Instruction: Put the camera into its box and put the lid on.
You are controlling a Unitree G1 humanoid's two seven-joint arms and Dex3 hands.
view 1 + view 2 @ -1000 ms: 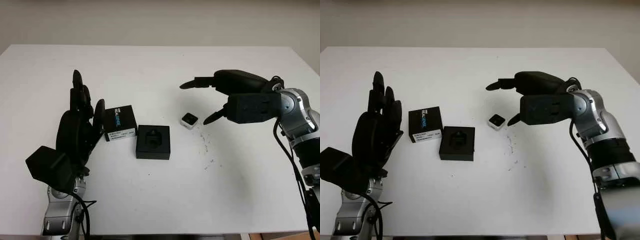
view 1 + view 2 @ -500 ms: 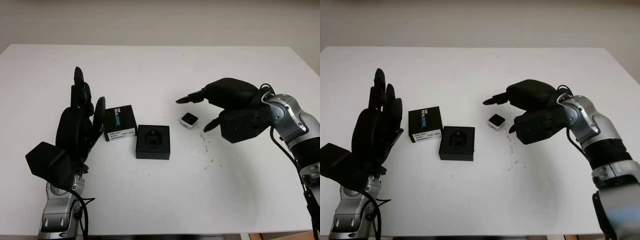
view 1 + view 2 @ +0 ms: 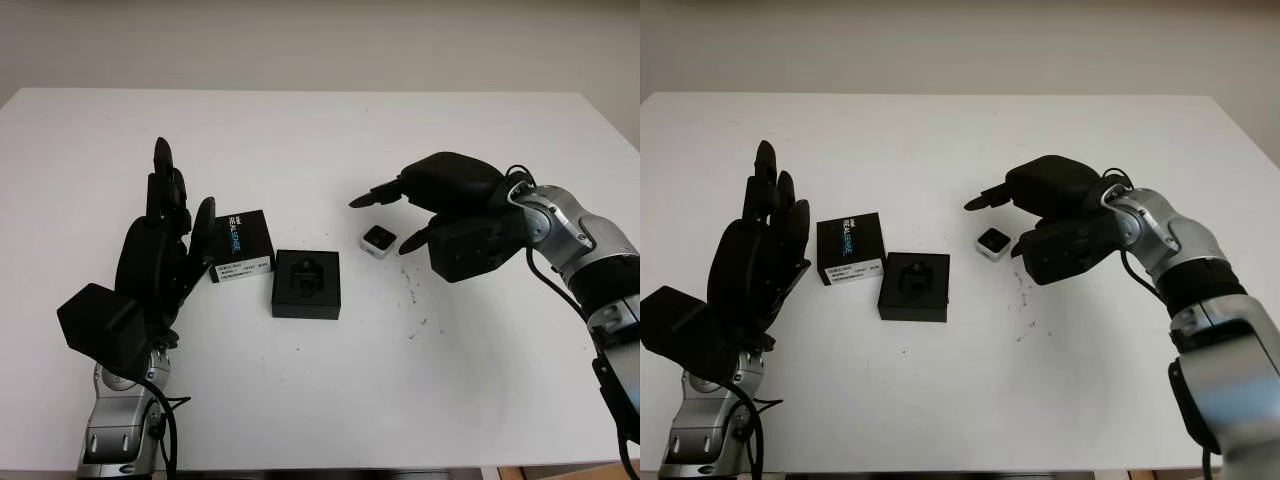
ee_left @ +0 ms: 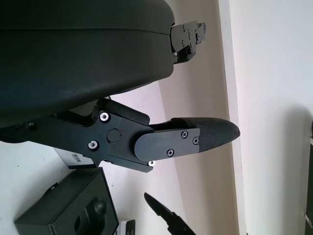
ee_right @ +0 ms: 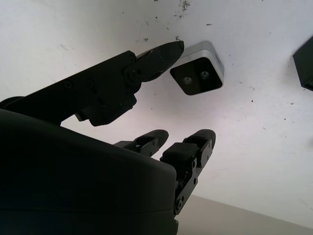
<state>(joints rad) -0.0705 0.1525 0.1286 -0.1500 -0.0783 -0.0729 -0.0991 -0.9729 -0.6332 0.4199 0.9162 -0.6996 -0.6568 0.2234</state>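
Right hand (image 3: 400, 215) hovers over the small camera (image 3: 379, 240) on the white table (image 3: 320, 400), unclosed, holding nothing. Open box (image 3: 306, 284) lies just left (lid (image 3: 240, 246) beside it); left hand (image 3: 165, 250) open, raised nearby.

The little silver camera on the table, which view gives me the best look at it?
The right wrist view: the camera sits close, its dark face with two lenses plain, beside the open right hand. Both eye views show it as a tiny cube between that hand's fingertips.
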